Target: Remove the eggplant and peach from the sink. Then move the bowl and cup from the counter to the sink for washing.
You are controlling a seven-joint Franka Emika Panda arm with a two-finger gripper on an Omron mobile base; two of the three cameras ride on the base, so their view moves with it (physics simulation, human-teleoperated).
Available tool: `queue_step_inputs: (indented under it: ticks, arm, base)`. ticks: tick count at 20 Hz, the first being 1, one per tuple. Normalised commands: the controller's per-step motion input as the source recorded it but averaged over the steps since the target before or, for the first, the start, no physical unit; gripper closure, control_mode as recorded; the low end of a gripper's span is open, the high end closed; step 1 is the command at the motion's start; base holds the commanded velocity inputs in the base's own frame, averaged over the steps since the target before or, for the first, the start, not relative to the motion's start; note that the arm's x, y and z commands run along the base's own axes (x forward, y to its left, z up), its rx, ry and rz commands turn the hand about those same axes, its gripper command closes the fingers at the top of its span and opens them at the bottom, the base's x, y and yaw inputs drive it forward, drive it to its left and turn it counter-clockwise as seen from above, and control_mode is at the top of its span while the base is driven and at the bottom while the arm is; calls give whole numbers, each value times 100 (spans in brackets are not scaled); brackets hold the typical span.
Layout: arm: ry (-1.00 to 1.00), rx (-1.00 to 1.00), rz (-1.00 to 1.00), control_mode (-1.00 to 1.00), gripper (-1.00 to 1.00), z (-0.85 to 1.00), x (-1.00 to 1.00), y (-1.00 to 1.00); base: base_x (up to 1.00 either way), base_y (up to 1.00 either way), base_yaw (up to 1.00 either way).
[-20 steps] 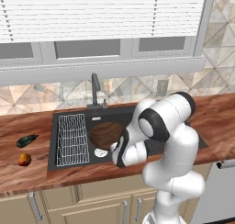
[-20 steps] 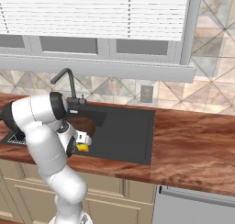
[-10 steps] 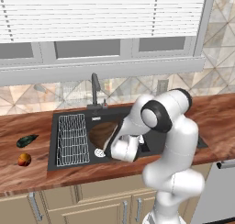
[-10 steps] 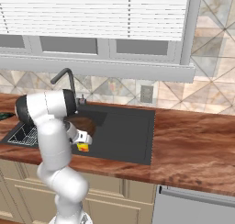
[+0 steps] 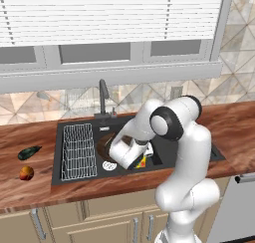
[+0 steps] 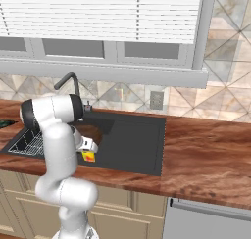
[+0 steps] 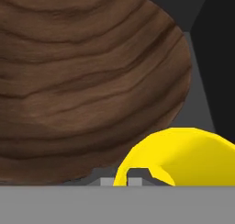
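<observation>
Down in the sink (image 5: 74,177) basin, my gripper (image 5: 141,159) hangs with the cup (image 5: 142,162) at its tips. The fingers are drawn nearly together, and from the hand view the yellow rim of the cup (image 7: 183,156) curls right up against them, so I judge I am pinching its wall, though the tips themselves are mostly hidden and I cannot be sure the hold is firm. From the right base view the cup (image 6: 88,155) shows just under my wrist, near the front edge of the basin.

The bowl (image 5: 112,143) already lies inside the basin, between the wire rack (image 5: 77,150) and my hand, close by the drain (image 5: 109,165). In the hand view its brown wood grain (image 7: 87,81) spreads just beyond the cup; whether the two touch I cannot tell.

The eggplant (image 5: 29,152) and the peach (image 5: 26,173) both rest on the counter (image 5: 30,197) towards its left end, well apart from the sink's left edge, the peach nearer the front edge.

So, by my reckoning, both pieces of produce are out, the bowl is delivered, and the cup is all that remains. It is inside the basin; what is left is to set it on the bottom, let go, and lift clear without knocking the bowl.
</observation>
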Motion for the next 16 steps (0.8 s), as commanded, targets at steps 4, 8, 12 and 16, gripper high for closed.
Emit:
queue_step_inputs:
  ticks: [4,8,12,16]
  arm:
    - [0,2,0,-100,100,-16,5,0]
    - [0,2,0,-100,100,-15,1,0]
    - [-1,4,0,-100,100,-14,-5,0]
    - [-2,4,-1,-100,100,-14,-9,0]
  base:
    - [0,0,0]
    - [0,0,0]
    - [0,0,0]
    - [0,0,0]
